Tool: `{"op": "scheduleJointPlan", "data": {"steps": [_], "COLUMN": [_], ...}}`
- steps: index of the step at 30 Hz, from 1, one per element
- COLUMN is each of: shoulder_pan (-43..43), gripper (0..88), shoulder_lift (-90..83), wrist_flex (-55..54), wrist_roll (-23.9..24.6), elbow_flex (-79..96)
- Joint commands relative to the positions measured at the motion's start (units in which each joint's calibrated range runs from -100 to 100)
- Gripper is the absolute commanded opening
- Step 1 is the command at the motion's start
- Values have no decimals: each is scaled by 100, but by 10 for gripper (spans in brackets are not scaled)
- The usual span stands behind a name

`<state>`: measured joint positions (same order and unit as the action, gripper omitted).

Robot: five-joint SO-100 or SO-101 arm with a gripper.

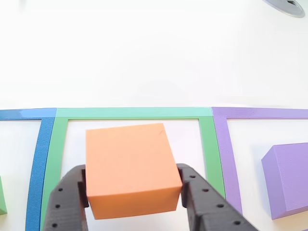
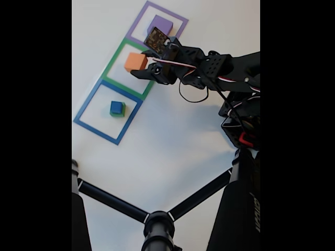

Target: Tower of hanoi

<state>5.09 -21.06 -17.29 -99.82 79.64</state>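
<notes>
Foam-like orange square block (image 1: 131, 171) sits between the two black perforated fingers (image 1: 67, 202) of the claw (image 1: 134, 195) in the other view, which looks along the claw from close behind; both fingers press against the block's sides, so the claw is closed around it. The block hangs or rests within the flat green square outline (image 1: 132, 113) on the white bench (image 1: 144, 53), though this view cannot tell whether it is lifted off the surface. To its right lies the wide purple square block (image 1: 288, 178) inside the flat purple square outline (image 1: 262, 113), and to its left the flat blue square outline (image 1: 41, 154), with a sliver of a green block (image 1: 2, 197) at the frame edge. In the fixed view, looking down past a black tripod (image 2: 157, 225), the claw (image 2: 141, 70) holds the orange block (image 2: 135, 61) over the green outline (image 2: 112, 65), while the purple block (image 2: 160, 24) sits in its purple outline (image 2: 175, 15) and a small blue cube (image 2: 116, 107) rests on the green block (image 2: 121, 112) in the blue outline (image 2: 86, 125). The grip looks low and rearward on the orange block, so I judge it could pivot or slip during a carry. If it is placed off-centre on the purple block, it could tip off an edge.
</notes>
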Motion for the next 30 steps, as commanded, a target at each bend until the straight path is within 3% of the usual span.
{"op": "scheduleJointPlan", "data": {"steps": [1, 7, 14, 30], "shoulder_pan": [162, 258, 162, 114], "gripper": [118, 118, 120, 117], "shoulder_lift": [1045, 2328, 3354, 4186], "wrist_flex": [-2125, -4036, -5210, -5445], "wrist_roll": [-18, -18, -18, -18], "elbow_flex": [154, 454, 527, 218]}}
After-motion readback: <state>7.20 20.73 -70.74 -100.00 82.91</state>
